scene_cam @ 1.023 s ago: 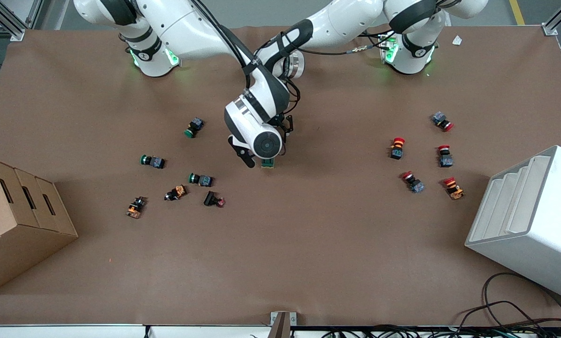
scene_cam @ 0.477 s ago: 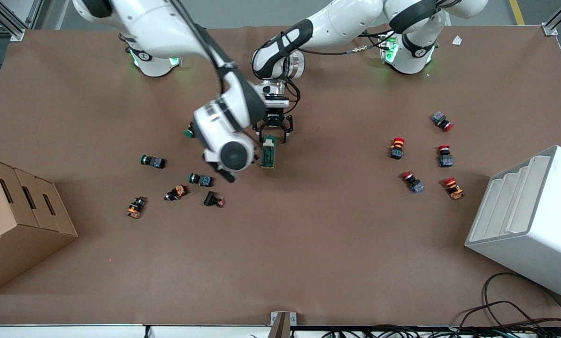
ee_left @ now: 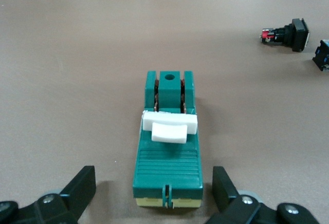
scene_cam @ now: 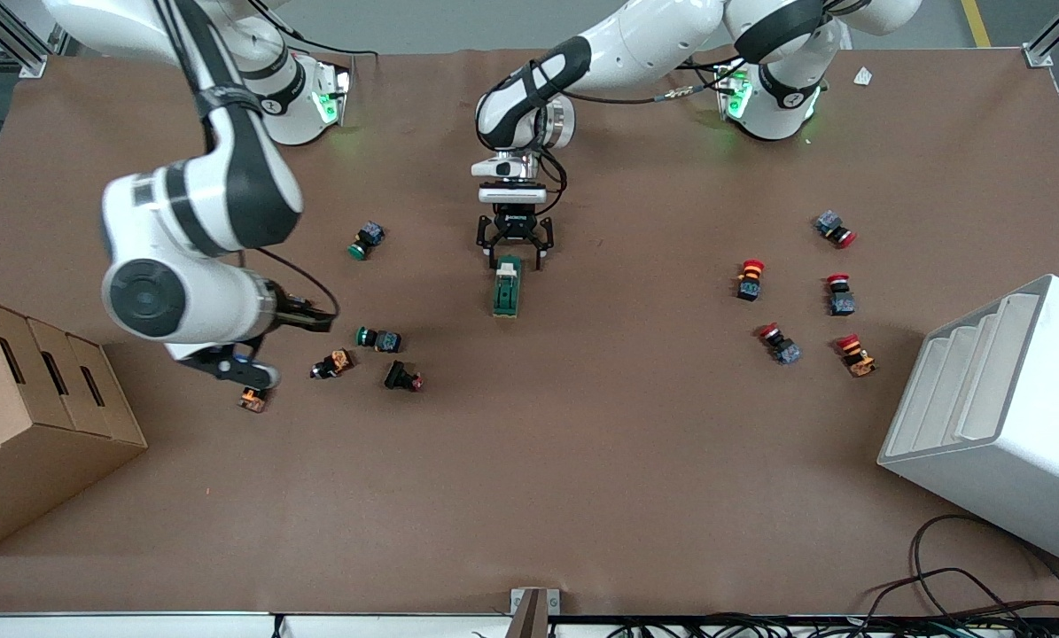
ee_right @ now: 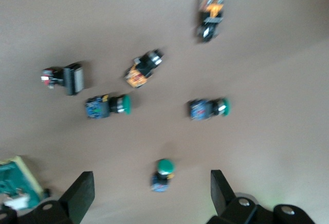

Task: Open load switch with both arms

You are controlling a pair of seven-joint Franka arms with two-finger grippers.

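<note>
The load switch (scene_cam: 507, 287) lies flat near the table's middle, a dark green block with a white lever (ee_left: 169, 126) across its top. My left gripper (scene_cam: 515, 252) is low at the end of the switch farther from the front camera. It is open, with its fingers (ee_left: 82, 189) standing apart on either side of that end (ee_left: 168, 183) without touching it. My right gripper (scene_cam: 232, 365) hangs open over the push buttons toward the right arm's end, holding nothing. A green-capped button (ee_right: 163, 174) shows far below between its fingers, and the switch (ee_right: 13, 185) sits at that view's edge.
Green-capped and orange push buttons (scene_cam: 378, 338) are scattered toward the right arm's end, beside a cardboard box (scene_cam: 24, 416). Red-capped buttons (scene_cam: 839, 294) lie toward the left arm's end near a white stepped bin (scene_cam: 999, 416). Cables (scene_cam: 954, 585) trail at the front edge.
My right arm has swung away from the load switch toward its own end of the table, uncovering the switch. The left gripper and the switch have stayed put.
</note>
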